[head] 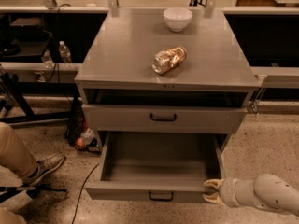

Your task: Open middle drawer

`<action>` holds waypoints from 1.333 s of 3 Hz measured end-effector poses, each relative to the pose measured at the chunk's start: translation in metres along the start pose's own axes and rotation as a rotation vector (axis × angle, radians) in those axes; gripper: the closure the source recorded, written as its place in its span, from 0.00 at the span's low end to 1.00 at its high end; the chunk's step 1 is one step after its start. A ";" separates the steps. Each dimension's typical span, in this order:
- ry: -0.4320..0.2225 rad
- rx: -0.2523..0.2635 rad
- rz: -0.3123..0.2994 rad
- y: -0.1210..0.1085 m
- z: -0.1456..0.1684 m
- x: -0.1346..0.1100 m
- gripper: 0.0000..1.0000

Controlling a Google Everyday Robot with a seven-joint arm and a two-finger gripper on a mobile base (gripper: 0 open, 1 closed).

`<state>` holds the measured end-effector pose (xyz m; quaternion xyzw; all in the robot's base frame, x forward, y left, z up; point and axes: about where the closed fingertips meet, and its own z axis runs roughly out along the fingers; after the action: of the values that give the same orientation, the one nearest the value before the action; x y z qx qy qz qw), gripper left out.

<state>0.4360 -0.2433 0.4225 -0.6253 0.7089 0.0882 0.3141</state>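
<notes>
Grey metal, the middle drawer (159, 164) stands pulled well out beneath the tabletop (131, 45), so the end effector (209, 192), fingers parted and empty at the front's right corner, should retreat straight without nudging it shut.

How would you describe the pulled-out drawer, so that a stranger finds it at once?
Find the grey metal cabinet with a white bowl on top. Below the upper drawer is the middle drawer, with the robot's claw at its front right corner. Only this one is pulled far out, showing its bare grey tray.
</notes>
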 end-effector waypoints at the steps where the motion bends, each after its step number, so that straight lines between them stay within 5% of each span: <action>1: 0.000 0.000 0.000 0.000 -0.001 -0.001 0.53; 3: -0.007 -0.003 -0.001 0.001 0.001 -0.002 0.01; 4: -0.021 0.009 0.003 0.002 -0.004 -0.001 0.00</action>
<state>0.4333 -0.2439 0.4255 -0.6216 0.7070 0.0921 0.3245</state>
